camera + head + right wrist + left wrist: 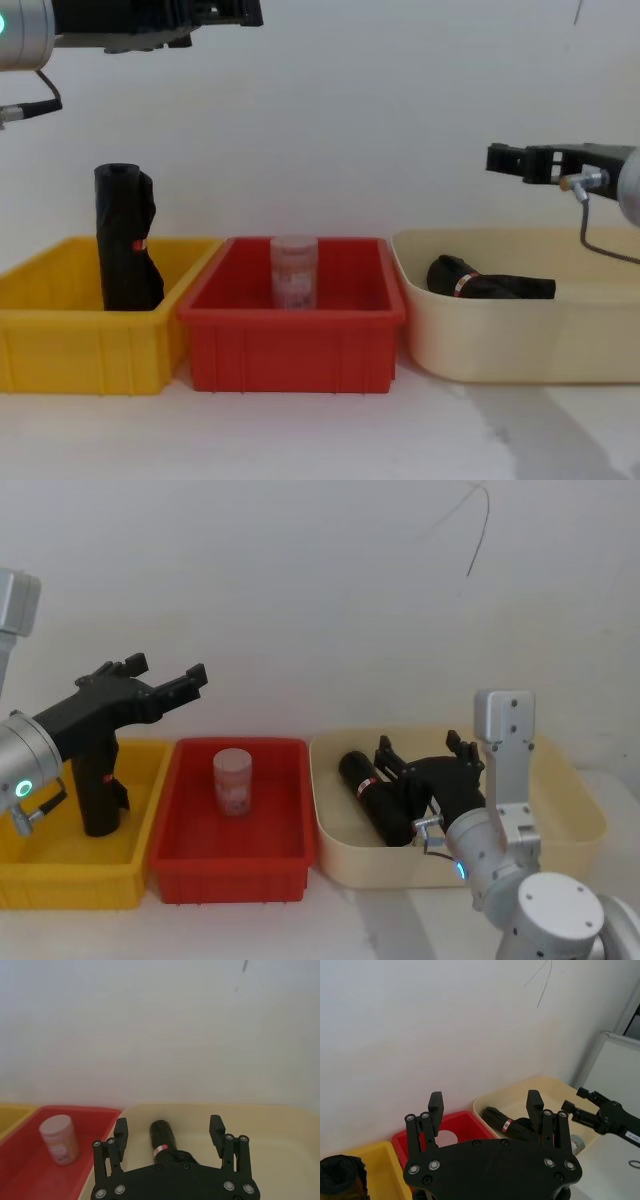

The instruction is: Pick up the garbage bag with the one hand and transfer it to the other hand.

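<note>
Both tools wide, empty: left tool (165, 685) raised; right tool (169, 1132) above garbage bag (480, 283) lying in cream bin (500, 345).

The right hand (428, 763) hides the garbage bag's (372, 795) near end.

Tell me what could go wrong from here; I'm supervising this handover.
1. The garbage bag lies against the cream bin's wall, so the open right pincer above may clip the rim.
2. The left pincer, open and high, hangs to the right of the creased black roll in the yellow bin; it could take that instead.
</note>
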Tool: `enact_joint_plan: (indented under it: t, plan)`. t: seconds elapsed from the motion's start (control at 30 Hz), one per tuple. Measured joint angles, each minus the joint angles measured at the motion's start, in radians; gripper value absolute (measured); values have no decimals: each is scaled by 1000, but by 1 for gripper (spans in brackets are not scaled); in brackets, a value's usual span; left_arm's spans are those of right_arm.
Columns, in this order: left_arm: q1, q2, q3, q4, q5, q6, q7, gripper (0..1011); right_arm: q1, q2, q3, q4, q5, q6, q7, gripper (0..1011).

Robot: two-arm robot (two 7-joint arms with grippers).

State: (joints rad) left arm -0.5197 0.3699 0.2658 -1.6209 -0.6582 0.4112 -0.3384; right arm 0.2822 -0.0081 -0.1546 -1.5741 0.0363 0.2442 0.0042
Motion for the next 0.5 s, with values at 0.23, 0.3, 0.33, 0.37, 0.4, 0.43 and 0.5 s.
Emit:
enact_joint_plan:
  t: [0.23, 0.3, 0.33, 0.37, 0.4, 0.43, 0.5]
  plan:
    - [-16, 6, 24, 31, 7, -23, -34, 1001, -48, 14, -25, -27, 2, -58, 48, 1000]
    - [-24, 7, 37, 49, 14, -35, -50, 1002, -65, 20, -34, -39, 6, -73, 67, 1000]
    - [-27, 7, 41, 55, 16, -40, -55, 1002, -70, 22, -37, -44, 7, -77, 72, 1000]
    - [-27, 7, 41, 55, 16, -40, -55, 1002, -78, 25, -42, -51, 9, -83, 80, 1000]
    - [-34, 7, 54, 74, 23, -53, -71, 1002, -90, 30, -49, -60, 13, -91, 92, 1000]
    - [-34, 7, 54, 74, 23, -53, -71, 1002, -97, 33, -52, -65, 14, -94, 98, 1000]
    - [-40, 8, 65, 89, 29, -64, -83, 1002, -115, 41, -65, -82, 21, -105, 119, 1000]
